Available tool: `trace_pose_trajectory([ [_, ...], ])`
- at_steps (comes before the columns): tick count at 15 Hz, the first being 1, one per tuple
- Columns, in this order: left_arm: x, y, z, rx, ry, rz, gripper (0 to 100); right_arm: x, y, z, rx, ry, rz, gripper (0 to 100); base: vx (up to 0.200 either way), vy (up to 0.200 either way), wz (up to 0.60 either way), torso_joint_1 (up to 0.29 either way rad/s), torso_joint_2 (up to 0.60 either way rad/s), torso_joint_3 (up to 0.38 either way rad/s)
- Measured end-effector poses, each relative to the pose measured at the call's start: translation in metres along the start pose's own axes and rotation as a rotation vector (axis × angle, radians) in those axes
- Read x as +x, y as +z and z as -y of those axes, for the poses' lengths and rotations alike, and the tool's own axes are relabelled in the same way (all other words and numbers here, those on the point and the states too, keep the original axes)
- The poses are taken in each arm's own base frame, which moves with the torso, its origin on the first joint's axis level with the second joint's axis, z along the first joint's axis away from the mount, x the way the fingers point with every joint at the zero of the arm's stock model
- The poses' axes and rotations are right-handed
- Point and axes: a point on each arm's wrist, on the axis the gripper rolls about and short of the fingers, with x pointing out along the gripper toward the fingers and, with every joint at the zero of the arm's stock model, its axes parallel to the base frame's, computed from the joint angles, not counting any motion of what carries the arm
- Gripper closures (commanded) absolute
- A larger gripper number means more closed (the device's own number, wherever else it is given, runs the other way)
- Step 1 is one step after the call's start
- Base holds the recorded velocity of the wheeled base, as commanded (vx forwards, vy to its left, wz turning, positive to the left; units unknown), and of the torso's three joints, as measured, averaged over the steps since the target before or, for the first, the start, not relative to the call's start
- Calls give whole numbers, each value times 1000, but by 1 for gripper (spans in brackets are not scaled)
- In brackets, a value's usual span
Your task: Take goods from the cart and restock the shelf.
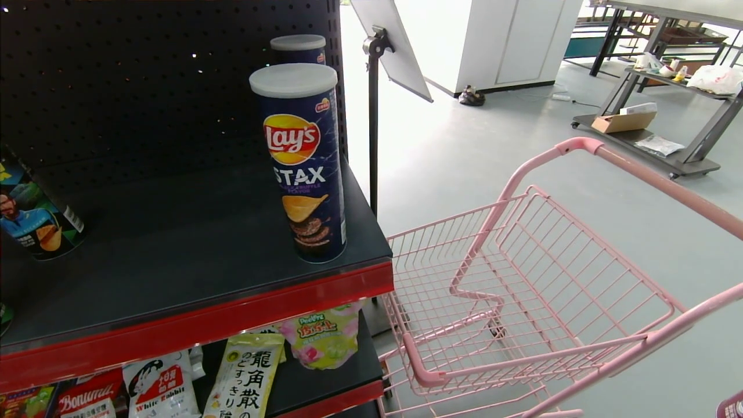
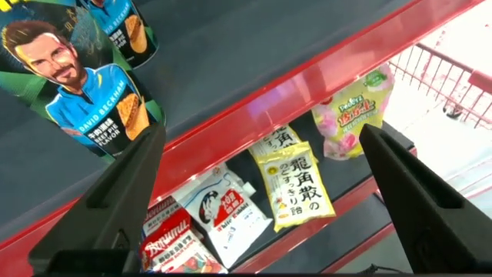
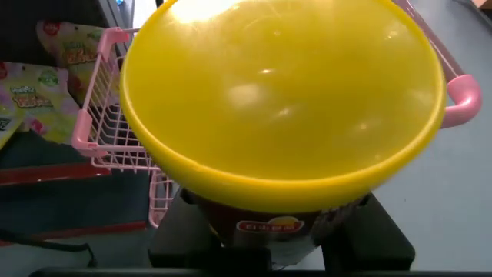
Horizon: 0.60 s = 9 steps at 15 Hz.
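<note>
The shelf (image 1: 174, 244) has a dark top board with a red front edge (image 1: 232, 313). A tall blue chip can (image 1: 302, 168) with a white lid stands upright near the board's front corner. A second blue can (image 1: 298, 46) stands just behind it, at 12 o'clock from it. A green-and-black chip can (image 1: 35, 223) stands well apart at 9 o'clock from the front one, tilted in the head view.

The pink wire cart (image 1: 638, 172) is parked beside the shelf, at 4 o'clock from the front blue can. No goods are visible in the part of its upper basket that shows.

On the lower board are snack bags. A yellow-green bag (image 1: 246, 377) stands just beside a pink-and-green bag (image 1: 325, 339), and a white bag (image 1: 162, 389) stands at 9 o'clock from the yellow-green one.

The left gripper (image 2: 263, 129) hangs in front of the red edge with its two dark fingers (image 2: 115, 208) spread wide and nothing between them. The snack bags and the green-and-black can are in its view.

The right gripper (image 3: 277, 238) is clamped on a yellow-lidded chip can (image 3: 284, 100). Dark fingers (image 3: 188, 231) press the can's dark red body from both sides below the lid. The cart's pink wire shows behind the can.
</note>
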Motion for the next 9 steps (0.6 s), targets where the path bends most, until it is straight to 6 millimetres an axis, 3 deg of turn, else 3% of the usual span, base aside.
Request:
trace_pose_trajectory([
  [2,-1,-3,1,12,1,2,0,-1,-1,0,0,0,3,100,0,0,0,88,-271,-178],
  [9,-2,-5,1,79,6,9,0,1,-5,-1,-1,1,-10,100,0,0,0,185,-515,-319],
])
